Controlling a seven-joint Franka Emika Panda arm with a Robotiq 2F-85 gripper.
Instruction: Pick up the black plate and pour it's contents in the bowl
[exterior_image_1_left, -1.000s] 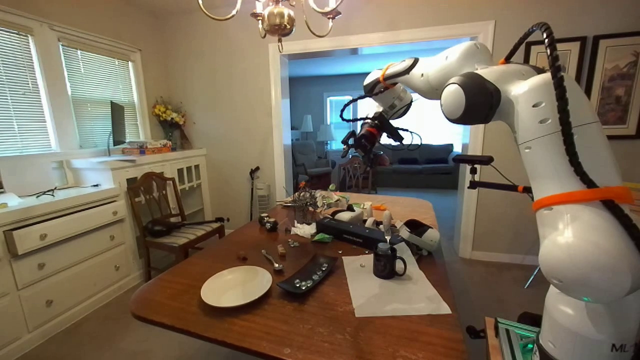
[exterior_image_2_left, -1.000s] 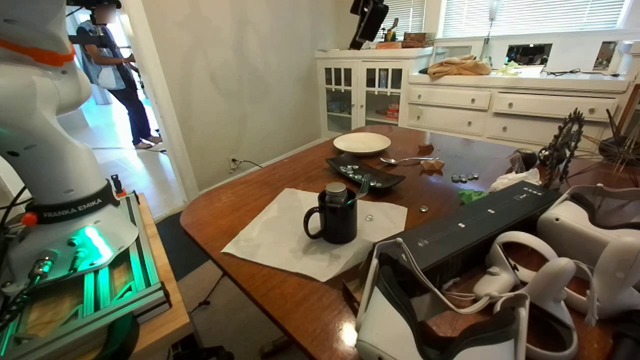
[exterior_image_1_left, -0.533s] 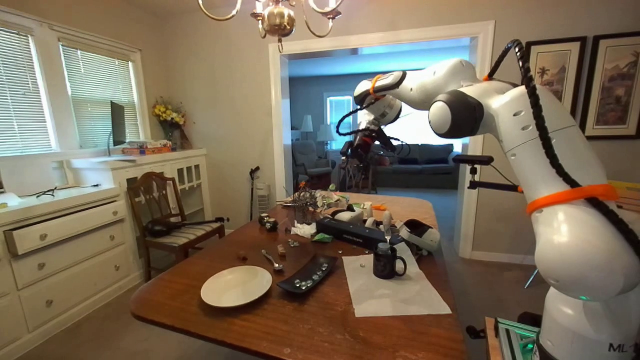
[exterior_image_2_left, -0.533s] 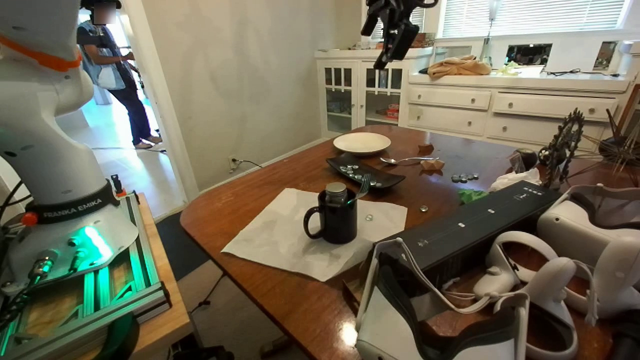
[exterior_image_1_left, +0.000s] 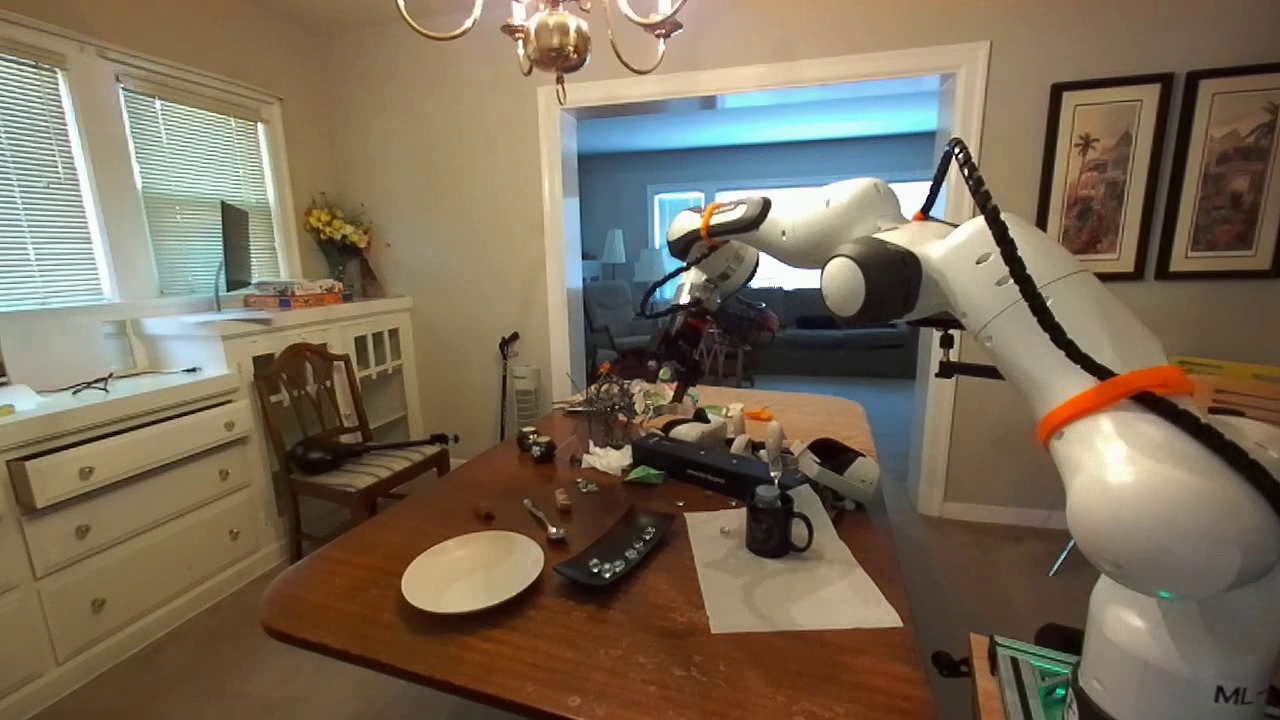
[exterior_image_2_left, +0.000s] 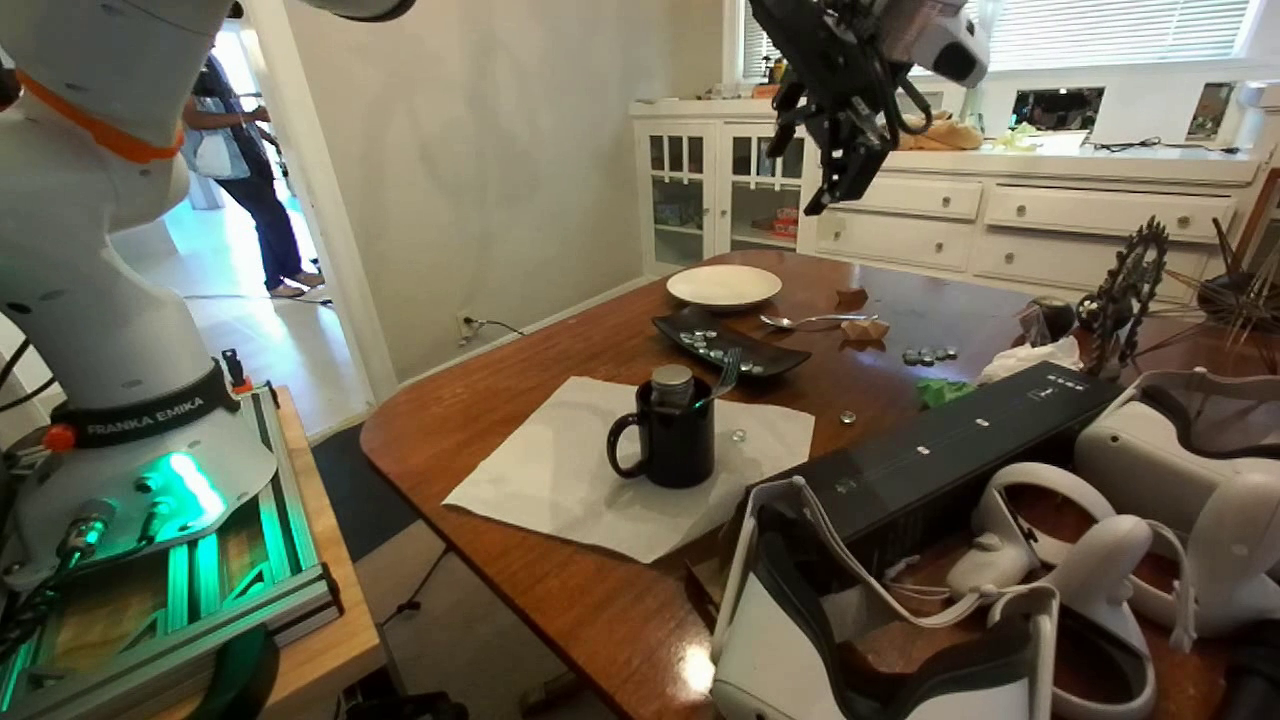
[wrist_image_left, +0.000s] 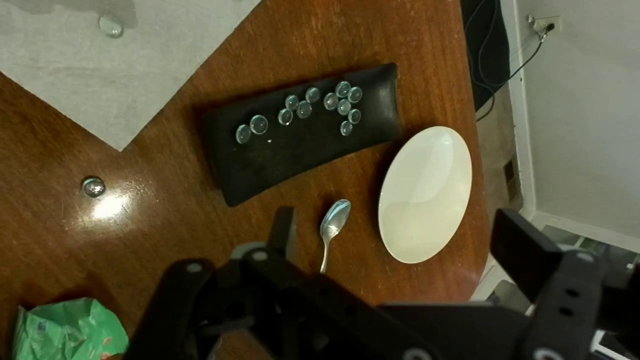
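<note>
Claw (exterior_image_2_left: 797, 180) up above the tabletop (wrist_image_left: 170, 200), jaws wide apart — I see the black plate (wrist_image_left: 300, 145) lying there, glassy beads (wrist_image_left: 258, 124) on it — white bowl (wrist_image_left: 425, 195) just beside, spoon (wrist_image_left: 336, 219) near both

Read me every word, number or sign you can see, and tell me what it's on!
"FRANKA EMIKA": on the black band around the robot arm, low down.
"ML": also low on the arm, on its white shell; whatever comes after is unclear.
Too small to read: the white print on the long dark box.
</note>
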